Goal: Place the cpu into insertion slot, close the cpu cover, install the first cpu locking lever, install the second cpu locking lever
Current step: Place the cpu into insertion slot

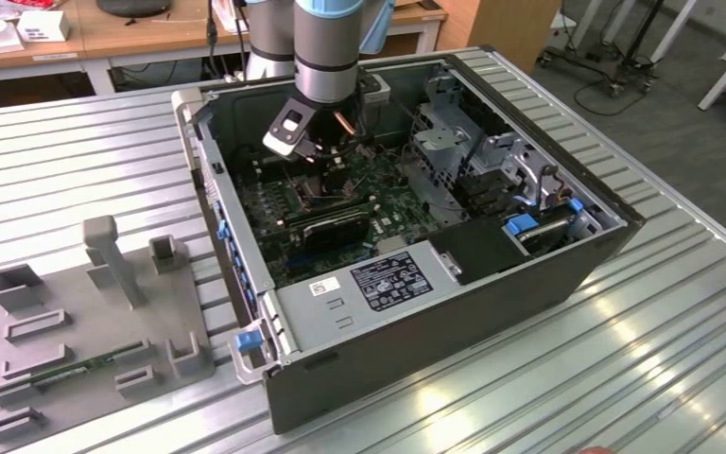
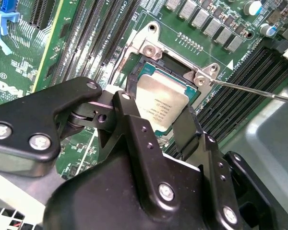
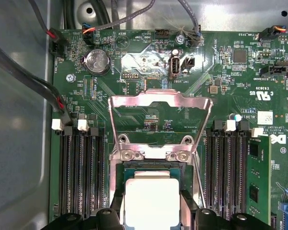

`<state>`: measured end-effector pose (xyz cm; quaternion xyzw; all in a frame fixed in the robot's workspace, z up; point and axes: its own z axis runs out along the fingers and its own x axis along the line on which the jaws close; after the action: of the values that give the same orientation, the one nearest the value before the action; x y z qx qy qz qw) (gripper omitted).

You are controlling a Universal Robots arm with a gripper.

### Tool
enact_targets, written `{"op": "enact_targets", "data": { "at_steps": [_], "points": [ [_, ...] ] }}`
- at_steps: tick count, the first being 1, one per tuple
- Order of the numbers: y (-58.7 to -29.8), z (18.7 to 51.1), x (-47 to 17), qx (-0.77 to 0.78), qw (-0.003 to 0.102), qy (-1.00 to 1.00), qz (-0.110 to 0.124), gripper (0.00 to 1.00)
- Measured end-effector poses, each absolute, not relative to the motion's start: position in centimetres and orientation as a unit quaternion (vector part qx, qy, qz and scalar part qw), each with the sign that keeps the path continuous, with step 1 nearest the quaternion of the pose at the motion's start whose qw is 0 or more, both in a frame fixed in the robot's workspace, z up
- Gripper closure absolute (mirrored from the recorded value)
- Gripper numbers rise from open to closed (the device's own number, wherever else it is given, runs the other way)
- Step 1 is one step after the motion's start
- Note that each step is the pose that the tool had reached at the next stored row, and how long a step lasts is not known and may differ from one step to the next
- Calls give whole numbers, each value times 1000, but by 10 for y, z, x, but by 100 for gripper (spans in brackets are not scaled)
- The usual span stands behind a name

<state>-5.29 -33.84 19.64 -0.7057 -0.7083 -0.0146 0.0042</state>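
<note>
Green circuit board (image 3: 221,72), cpu (image 2: 161,100) partly behind gripper (image 2: 153,110)

Printed label (image 1: 386,281) on power supply (image 1: 337,326); fine print on cpu (image 2: 161,103) top; white marks on circuit board (image 3: 221,105).

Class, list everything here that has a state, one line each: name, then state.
cpu: held at the slot
cover: open, tilted back
tool: shut on cpu
lever: unlatched
case: side open
</note>
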Motion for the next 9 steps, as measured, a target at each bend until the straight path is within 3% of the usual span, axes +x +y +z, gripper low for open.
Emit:
{"op": "enact_targets", "data": {
  "at_steps": [9],
  "points": [
    [-338, 195, -53, -704, 4, -710, -15, 46]
  ]
}}
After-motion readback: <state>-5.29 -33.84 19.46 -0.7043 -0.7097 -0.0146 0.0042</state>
